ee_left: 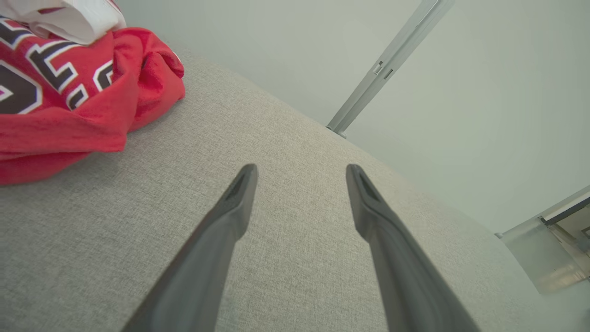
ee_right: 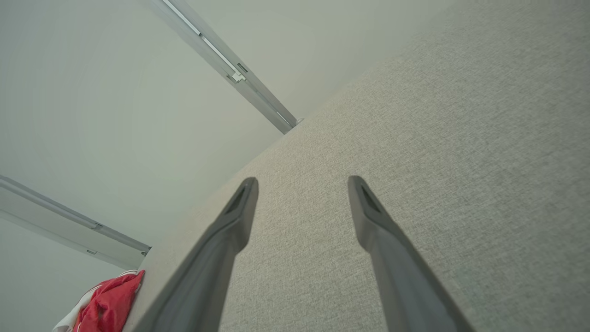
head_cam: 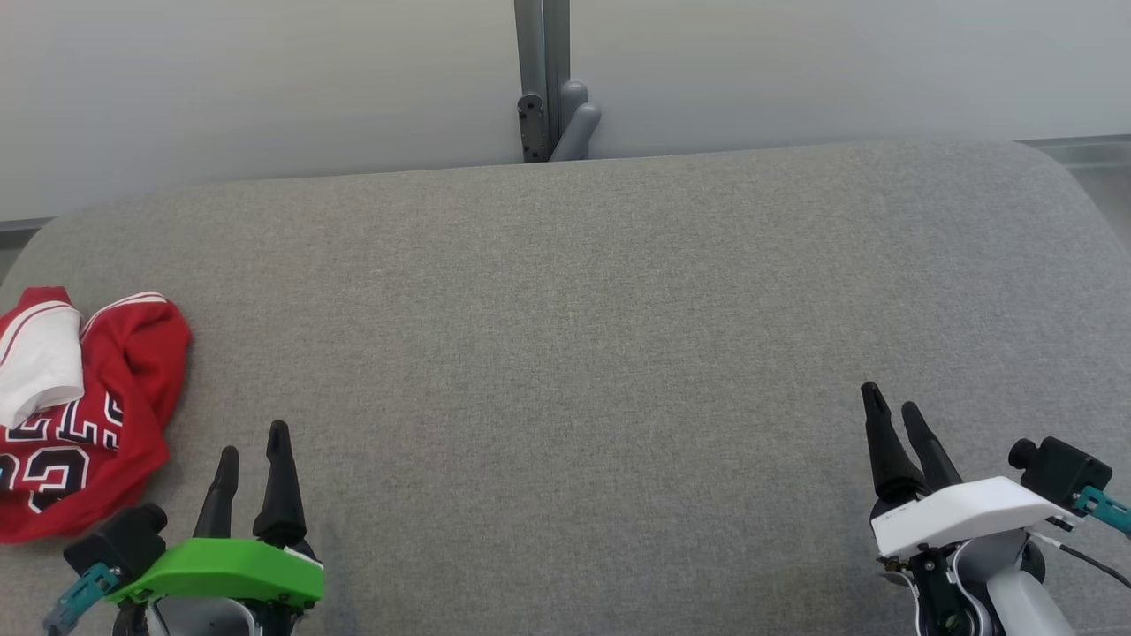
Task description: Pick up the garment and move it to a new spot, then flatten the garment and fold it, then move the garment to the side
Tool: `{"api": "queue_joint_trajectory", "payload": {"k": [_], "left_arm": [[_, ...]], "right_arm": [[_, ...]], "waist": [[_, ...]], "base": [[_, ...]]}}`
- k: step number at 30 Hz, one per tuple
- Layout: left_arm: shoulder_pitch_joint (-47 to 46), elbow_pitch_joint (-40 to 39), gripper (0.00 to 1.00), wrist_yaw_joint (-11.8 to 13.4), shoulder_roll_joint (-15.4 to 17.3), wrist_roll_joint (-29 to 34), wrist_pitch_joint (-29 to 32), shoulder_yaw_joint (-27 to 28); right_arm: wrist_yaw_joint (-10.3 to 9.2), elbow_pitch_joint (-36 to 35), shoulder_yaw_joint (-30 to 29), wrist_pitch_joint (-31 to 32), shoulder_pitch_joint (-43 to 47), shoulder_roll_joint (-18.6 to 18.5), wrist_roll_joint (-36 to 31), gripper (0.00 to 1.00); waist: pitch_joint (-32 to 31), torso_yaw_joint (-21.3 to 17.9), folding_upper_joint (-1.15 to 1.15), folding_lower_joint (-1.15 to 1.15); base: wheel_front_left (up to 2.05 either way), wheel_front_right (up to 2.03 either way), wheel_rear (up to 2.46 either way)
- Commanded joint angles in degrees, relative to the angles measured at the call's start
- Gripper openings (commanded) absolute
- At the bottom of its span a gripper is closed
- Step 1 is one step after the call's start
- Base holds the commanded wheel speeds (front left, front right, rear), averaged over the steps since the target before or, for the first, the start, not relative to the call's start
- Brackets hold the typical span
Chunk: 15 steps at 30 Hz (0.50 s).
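Fingers on both arms stand apart and empty: left fingers [head_cam: 281, 486] near the crumpled red jersey [head_cam: 115, 389] at the left edge of the table [head_cam: 565, 353], right fingers [head_cam: 884, 442] well away. Pickup looks not yet begun; next, the left arm should reach leftward and pinch a fold.

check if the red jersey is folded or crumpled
Crumpled, not folded: the red jersey lies bunched in a heap on the grey surface, lettering creased and a white part turned out.

Bright, even, diffuse light; faint soft shadow beside the garment [head_cam: 132, 371]; wide-angle bending in wrist views.
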Motion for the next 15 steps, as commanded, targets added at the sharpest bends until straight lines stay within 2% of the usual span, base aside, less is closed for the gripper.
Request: {"api": "queue_joint_trajectory", "payload": {"k": [1,15], "left_arm": [[0.07,-0.98,1.0,0.26,0.74,2.22,-0.62,-0.21],[0.12,-0.22,1.0,2.09,1.36,10.76,-2.82,-1.64]], "right_arm": [[0.02,-0.87,0.32,-0.68,-0.52,-0.57,-1.83,1.0],[0.02,-0.66,0.26,-2.72,-0.24,-0.7,-10.15,1.0]], "waist": [[0.02,-0.03,0.0,0.0],[0.07,-0.3,0.0,0.0]], "base": [[0.0,0.0,0.0],[0.0,0.0,0.0]]}}
